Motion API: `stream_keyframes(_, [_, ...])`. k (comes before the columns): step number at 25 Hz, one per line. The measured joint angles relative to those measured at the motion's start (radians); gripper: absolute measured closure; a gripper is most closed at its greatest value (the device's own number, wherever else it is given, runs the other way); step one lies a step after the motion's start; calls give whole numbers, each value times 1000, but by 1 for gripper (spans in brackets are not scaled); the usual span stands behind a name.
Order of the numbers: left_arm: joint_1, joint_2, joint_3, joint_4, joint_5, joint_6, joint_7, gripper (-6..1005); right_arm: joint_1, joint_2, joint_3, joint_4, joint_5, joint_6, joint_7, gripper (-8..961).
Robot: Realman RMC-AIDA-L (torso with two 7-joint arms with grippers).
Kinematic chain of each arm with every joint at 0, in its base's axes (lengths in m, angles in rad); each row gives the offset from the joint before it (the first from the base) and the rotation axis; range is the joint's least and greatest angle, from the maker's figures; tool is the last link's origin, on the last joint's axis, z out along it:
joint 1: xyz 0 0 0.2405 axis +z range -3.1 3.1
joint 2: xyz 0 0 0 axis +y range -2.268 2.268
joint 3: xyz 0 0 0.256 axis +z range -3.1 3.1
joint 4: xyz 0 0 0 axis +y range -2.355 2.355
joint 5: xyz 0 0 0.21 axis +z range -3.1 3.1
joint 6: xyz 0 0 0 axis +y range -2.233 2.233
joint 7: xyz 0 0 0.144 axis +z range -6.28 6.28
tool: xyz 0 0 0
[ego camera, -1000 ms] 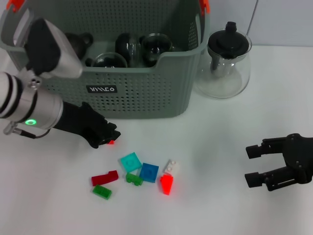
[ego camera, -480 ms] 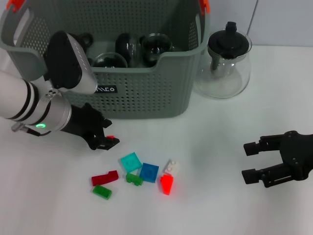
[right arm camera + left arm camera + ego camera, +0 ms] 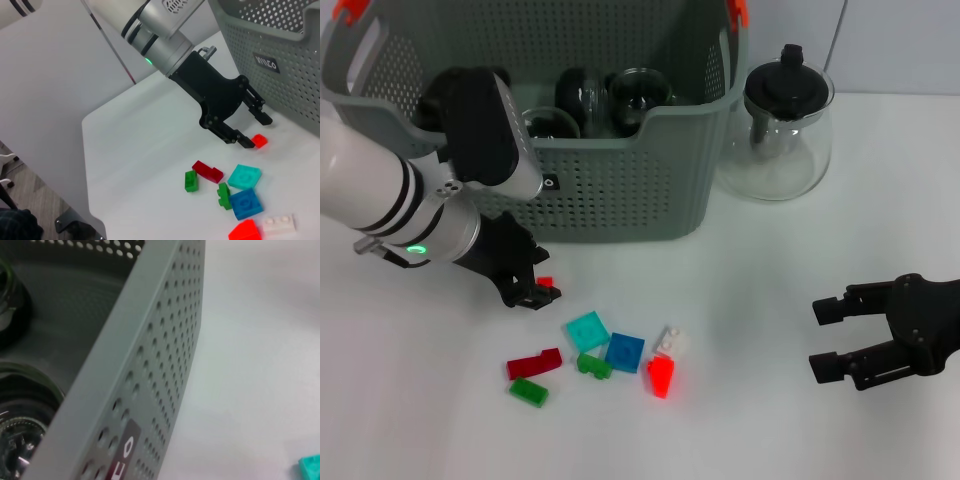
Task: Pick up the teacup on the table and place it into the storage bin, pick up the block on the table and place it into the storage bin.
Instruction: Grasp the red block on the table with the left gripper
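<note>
Your left gripper (image 3: 534, 283) has come down toward the tabletop over the last second; its jaws now stand apart beside the small red block (image 3: 546, 283), not grasping it. That block lies loose on the tabletop (image 3: 750, 300). The right gripper (image 3: 840, 340) waits released, well apart

- glass teapot (image 3: 787, 130) with black lid (image 3: 789, 83), upright on the white worktop (image 3: 750, 300), back right
- grey floor (image 3: 30, 190) and a chair base (image 3: 70, 224) visible past the worktop edge in the right wrist view
</note>
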State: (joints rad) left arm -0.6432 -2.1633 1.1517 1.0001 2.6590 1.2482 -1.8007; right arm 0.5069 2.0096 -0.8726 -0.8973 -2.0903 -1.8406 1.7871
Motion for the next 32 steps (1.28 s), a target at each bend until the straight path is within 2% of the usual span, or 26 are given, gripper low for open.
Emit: stream_keyframes(32, [-41,-3,15,-71,42,-29,-25,594,-2,11,6,2,-28,0,-12,13])
